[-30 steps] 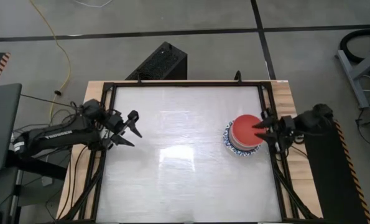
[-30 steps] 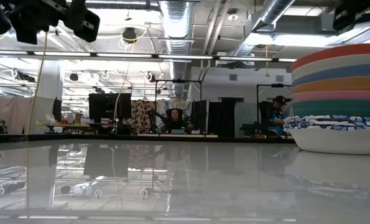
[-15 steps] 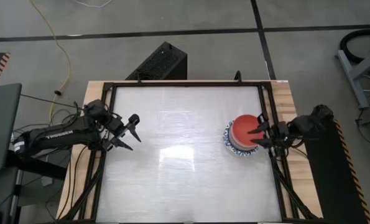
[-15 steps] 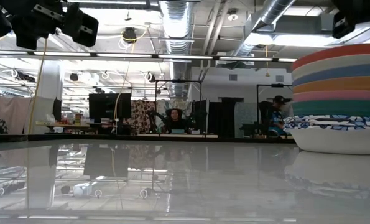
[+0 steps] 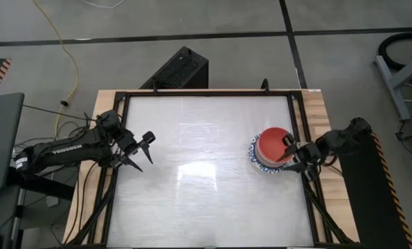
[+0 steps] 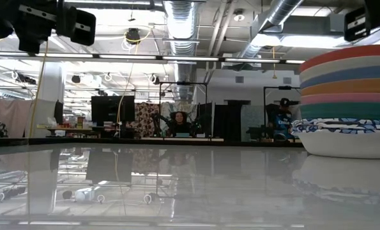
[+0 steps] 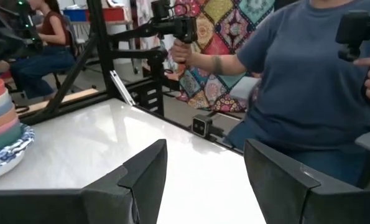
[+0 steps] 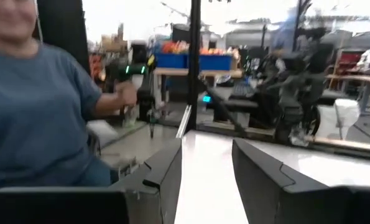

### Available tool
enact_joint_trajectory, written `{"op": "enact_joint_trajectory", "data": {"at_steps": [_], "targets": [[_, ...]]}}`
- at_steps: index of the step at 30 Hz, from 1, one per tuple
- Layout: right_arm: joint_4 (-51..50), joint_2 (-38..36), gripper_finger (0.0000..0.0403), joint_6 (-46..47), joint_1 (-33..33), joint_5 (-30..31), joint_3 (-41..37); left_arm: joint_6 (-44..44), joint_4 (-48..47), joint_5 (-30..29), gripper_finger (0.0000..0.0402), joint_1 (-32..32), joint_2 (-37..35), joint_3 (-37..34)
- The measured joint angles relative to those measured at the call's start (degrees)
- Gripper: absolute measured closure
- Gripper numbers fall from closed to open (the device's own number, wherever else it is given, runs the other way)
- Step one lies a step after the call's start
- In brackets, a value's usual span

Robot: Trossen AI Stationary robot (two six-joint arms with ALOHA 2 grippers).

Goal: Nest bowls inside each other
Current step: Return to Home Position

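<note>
1. both hands are above the bench: right hand (image 5: 289, 153) by the stack of bowls, left hand near the bench (image 5: 206, 200)'s left edge, each open and empty.
2. stack of bowls (image 5: 269, 140) sits near the bench's right edge, red on top.
3. likely rigid, slick, chip-prone; grip one rim.

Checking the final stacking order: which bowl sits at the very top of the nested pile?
The red bowl: in the low view its rim is the topmost band of the stack, directly above the cream bowl.
</note>
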Motion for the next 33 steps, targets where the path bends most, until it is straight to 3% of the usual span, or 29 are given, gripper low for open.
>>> {"op": "enact_joint_trajectory", "data": {"at_steps": [8, 21, 25, 33], "targets": [[6.91, 0.00, 0.0241, 0.13, 0.00, -0.66, -6.45, 7.20, -7.57, 0.02, 0.0198, 0.00, -0.01, 0.00], [7.53, 0.00, 0.0241, -0.02, 0.00, -1.97, -6.81, 20.46, -20.58, 1.61, 0.0198, 0.00, -0.01, 0.00], [7.96, 0.00, 0.0241, 0.04, 0.02, -1.99, -7.63, 22.93, -22.38, 4.62, 0.0198, 0.00, -0.01, 0.00], [12.89, 0.00, 0.0241, 2.28, 0.00, -1.57, -11.16, 27.04, -26.12, 4.44, 0.0198, 0.00, 0.10, 0.00]]}}
